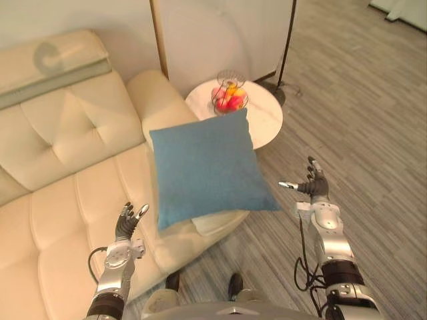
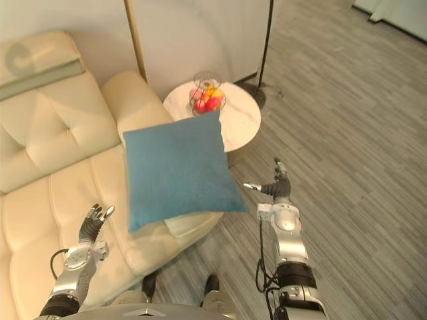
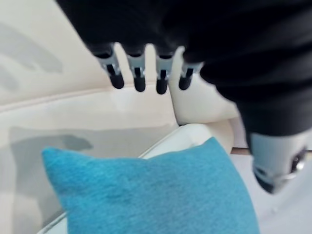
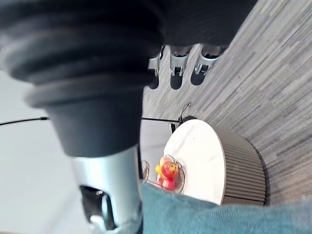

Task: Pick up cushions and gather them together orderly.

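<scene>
A blue square cushion [image 1: 205, 167] lies at the sofa seat's right end, on top of a cream cushion [image 1: 217, 223] whose edge pokes out beneath it. The blue cushion [image 3: 161, 195] also fills the near part of the left wrist view. My left hand [image 1: 128, 223] hovers over the seat just left of the cushion, fingers straight and holding nothing. Off the cushion's right corner, my right hand [image 1: 313, 183] is raised above the floor, open and empty. Neither hand touches a cushion.
The cream leather sofa [image 1: 60, 167] has a rounded armrest [image 1: 157, 97] behind the cushions. A round white side table [image 1: 263, 117] with a wire basket of fruit [image 1: 230, 97] stands right of it. A floor lamp pole [image 1: 288, 40] rises behind. Grey wood floor [image 1: 373, 120] spreads to the right.
</scene>
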Controlling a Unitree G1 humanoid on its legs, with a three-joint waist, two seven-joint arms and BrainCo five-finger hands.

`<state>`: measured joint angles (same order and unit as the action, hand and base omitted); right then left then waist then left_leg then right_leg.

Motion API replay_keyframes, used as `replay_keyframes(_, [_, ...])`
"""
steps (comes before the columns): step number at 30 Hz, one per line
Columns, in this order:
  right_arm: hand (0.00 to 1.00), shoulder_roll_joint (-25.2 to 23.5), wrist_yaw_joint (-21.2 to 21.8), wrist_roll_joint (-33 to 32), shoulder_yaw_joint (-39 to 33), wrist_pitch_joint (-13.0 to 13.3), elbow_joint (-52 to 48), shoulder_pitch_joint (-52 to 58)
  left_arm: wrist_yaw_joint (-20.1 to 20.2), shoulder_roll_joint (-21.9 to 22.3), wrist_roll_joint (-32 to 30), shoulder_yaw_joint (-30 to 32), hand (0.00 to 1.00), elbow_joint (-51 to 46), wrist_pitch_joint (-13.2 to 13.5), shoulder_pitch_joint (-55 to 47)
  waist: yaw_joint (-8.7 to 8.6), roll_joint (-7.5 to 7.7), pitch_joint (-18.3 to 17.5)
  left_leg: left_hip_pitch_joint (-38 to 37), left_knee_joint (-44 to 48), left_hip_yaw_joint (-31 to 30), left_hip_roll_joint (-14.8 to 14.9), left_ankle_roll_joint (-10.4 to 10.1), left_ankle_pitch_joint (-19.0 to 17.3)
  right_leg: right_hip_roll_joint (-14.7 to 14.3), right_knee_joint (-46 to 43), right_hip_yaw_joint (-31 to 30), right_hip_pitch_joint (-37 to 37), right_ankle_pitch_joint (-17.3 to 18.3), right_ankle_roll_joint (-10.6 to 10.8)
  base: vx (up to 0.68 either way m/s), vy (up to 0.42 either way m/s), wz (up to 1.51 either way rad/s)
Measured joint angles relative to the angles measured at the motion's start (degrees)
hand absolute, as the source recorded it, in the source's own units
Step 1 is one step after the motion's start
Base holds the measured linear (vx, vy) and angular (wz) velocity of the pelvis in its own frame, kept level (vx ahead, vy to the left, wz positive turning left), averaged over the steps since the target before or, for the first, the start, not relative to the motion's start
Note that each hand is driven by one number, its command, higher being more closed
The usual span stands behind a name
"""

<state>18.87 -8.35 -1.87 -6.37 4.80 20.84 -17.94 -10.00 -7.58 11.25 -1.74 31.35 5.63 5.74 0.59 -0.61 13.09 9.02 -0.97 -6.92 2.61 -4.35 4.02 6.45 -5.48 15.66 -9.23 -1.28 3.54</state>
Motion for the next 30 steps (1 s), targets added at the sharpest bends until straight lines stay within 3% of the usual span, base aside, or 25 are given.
replay_keyframes(15, [0.0,2.1,-5.4,-5.7,5.5,-1.6,14.5,-22.9,-4.5,-1.7,-0.2,-3.1,0.0,11.6,-0.1,24.4,0.31,-1.05,10.2,9.9,-0.3,-0.1,-0.1,-0.9,5.2,1.2,-8.7,-1.0,-14.4,-0.2,-1.1,-0.09,-0.023,0.0])
replay_keyframes(22, [0.0,2.5,-6.0,-6.9,9.5,-1.7,18.7,-31.4,-4.8,-3.2,-0.2,-5.2,0.0,18.8,-0.5,35.3,0.29,-0.96,10.7,14.8,-2.4,0.2,0.4,-1.2,7.9,1.1,-10.4,-1.3,-21.0,-0.8,-1.9,-0.08,-0.057,-0.03])
replay_keyframes(23, [1.0,2.5,-6.1,-6.9,10.0,-1.8,18.7,-32.2,-4.8,-3.2,-0.2,-5.3,0.0,19.3,-0.7,36.7,0.2,-1.03,11.6,15.0,-2.5,0.2,0.5,-1.3,8.0,1.2,-10.6,-1.3,-21.3,-0.8,-1.9,-0.05,-0.065,0.01])
replay_keyframes(24, [1.0,2.6,-6.1,-6.9,10.6,-1.7,18.7,-32.6,-4.8,-3.2,-0.2,-5.8,1.0,19.3,-0.7,37.4,0.26,-0.99,11.8,15.5,-2.5,0.2,0.6,-1.3,8.0,1.2,-11.1,-1.3,-22.2,-0.8,-1.9,-0.05,-0.082,0.0])
replay_keyframes(30, [1.0,3.7,-5.8,-6.8,13.3,-1.7,18.1,-34.5,-4.8,-3.6,-0.3,-7.5,1.0,18.7,-0.7,40.3,0.25,-0.99,11.8,19.1,-3.4,1.1,1.4,-1.6,9.2,1.4,-12.1,-0.7,-26.2,-0.8,-2.1,-0.01,-0.064,0.02])
